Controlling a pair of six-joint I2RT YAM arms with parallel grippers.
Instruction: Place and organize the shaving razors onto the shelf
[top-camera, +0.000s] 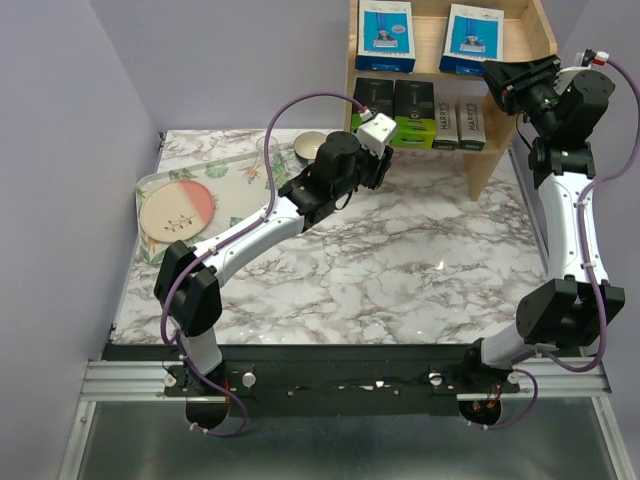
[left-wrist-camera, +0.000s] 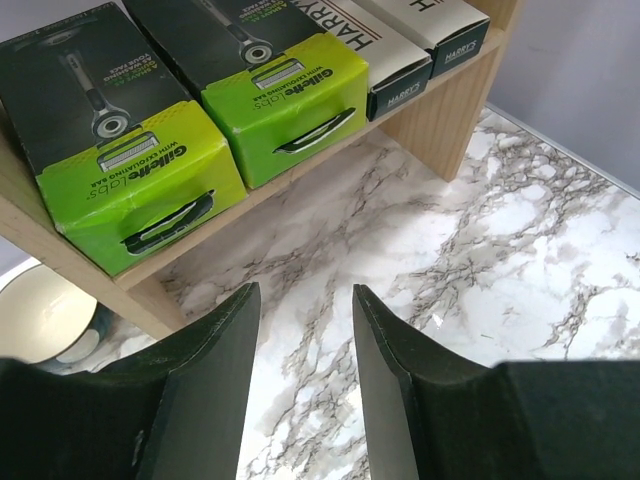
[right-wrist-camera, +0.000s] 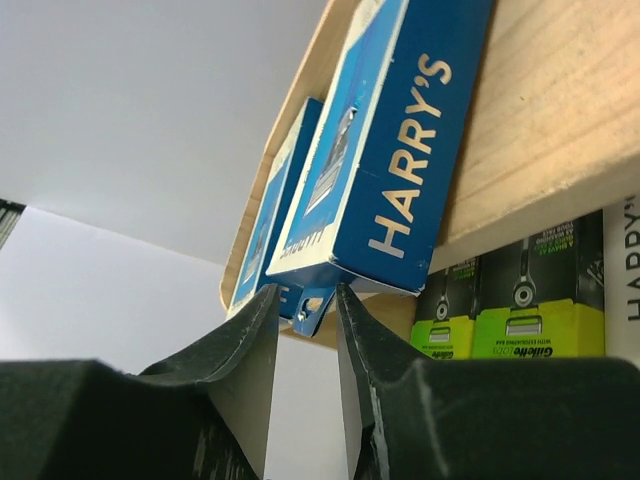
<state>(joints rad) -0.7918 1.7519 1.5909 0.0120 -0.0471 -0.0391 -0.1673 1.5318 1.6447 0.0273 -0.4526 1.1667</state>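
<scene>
Right wrist — blue pack (right-wrist-camera: 400, 150) — its tab inside right claw (right-wrist-camera: 307, 300).

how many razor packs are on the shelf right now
6. Two blue-and-white cardboard packs sit on the light-wood shelf's top tier; two black boxes with lime-green ends sit lower left; two slim white Harry's boxes to their right. None looks hidden.

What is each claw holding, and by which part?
Left claw: nothing. Right claw straddles the right blue pack at its hang tab; whether it grips cannot be told.
</scene>
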